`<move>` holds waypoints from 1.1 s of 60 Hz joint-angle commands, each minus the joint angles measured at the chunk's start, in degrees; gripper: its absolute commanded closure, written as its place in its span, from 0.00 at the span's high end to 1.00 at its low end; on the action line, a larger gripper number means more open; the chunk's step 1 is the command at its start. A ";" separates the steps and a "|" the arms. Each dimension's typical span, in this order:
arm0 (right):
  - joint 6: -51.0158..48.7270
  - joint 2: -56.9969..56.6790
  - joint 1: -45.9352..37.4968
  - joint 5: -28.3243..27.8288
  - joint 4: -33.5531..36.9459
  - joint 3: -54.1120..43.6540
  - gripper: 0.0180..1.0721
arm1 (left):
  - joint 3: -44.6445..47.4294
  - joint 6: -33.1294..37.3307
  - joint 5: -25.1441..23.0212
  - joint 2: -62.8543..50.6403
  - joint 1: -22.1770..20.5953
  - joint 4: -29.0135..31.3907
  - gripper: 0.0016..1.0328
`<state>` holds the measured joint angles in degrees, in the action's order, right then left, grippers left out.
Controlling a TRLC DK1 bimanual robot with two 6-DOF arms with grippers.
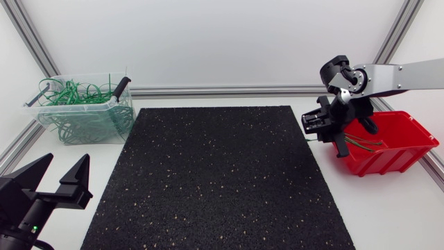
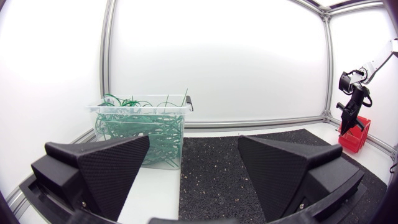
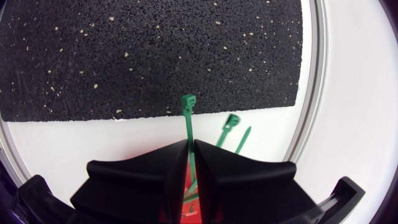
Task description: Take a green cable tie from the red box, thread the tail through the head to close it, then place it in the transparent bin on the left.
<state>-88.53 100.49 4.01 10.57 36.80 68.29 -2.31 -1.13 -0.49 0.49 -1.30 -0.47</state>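
In the right wrist view my right gripper (image 3: pixel 190 144) is shut on a green cable tie (image 3: pixel 188 106), whose head sticks out ahead of the fingertips over the edge of the black mat. A second green tie (image 3: pixel 231 123) hangs beside it. From above, the right gripper (image 1: pixel 340 148) points down at the near left corner of the red box (image 1: pixel 399 147), where more ties (image 1: pixel 368 142) lie. The transparent bin (image 1: pixel 83 114), full of green ties, stands at the far left. My left gripper (image 1: pixel 61 179) rests open and empty at the front left; its view shows the bin (image 2: pixel 140 130) ahead of the gripper (image 2: pixel 193 158).
A black speckled mat (image 1: pixel 215 173) covers the middle of the table between bin and box. Aluminium frame rails run along the back and side edges. The left wrist view shows my right arm (image 2: pixel 350 99) over the red box (image 2: pixel 356 134) far across the mat.
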 commanded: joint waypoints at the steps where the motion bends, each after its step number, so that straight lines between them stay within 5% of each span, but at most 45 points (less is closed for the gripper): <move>1: -0.15 -0.73 -0.32 -0.11 0.73 -2.02 0.06 | 2.13 -0.81 0.40 0.04 0.07 1.88 0.96; 35: -1.64 -6.80 -0.58 -2.22 2.32 -4.22 0.06 | 2.13 -0.81 0.67 0.04 -0.46 1.96 0.96; 66: -0.15 -8.55 -11.31 -23.05 14.62 10.11 0.06 | 2.04 -0.81 0.67 0.04 -0.55 2.05 0.96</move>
<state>-88.95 92.62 -5.34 -10.24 49.67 74.94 -2.31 -1.13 0.12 0.49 -1.32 -0.30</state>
